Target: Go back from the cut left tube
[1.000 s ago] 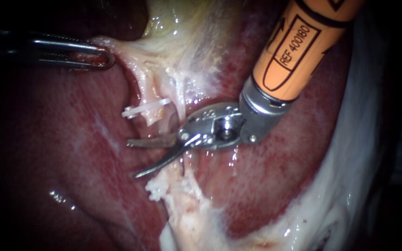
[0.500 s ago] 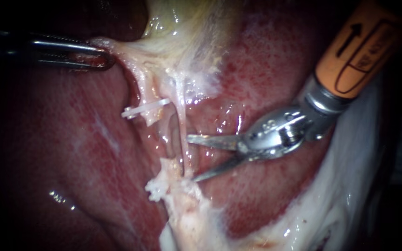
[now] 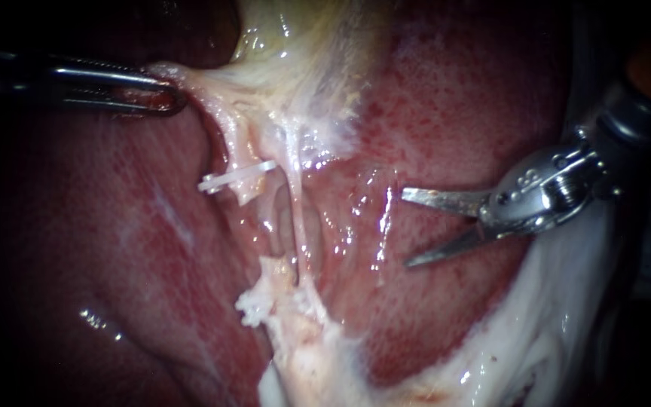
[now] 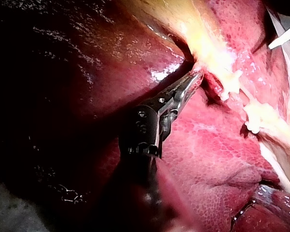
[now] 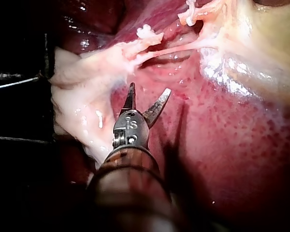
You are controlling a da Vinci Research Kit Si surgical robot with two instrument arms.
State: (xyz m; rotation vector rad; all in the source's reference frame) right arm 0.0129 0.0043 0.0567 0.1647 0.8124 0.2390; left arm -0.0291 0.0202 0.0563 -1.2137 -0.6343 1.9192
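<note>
Our right instrument (image 3: 407,228) is cut off at the endoscope view's edge, its shaft lost in the dark. Its blades stand apart, holding nothing, over the liver (image 3: 453,113). Our left instrument (image 3: 167,94) (shaft barely readable in shadow) is clamped on pale tissue (image 3: 190,83) at the gallbladder's left edge. The cut left tube (image 3: 244,190) lies between the two instruments. Its long axis runs top to bottom, leaning slightly. The upper stump carries a white clip (image 3: 235,177), and the lower stump (image 3: 274,273) carries a second clip (image 3: 252,307), with a gap between the two ends.
</note>
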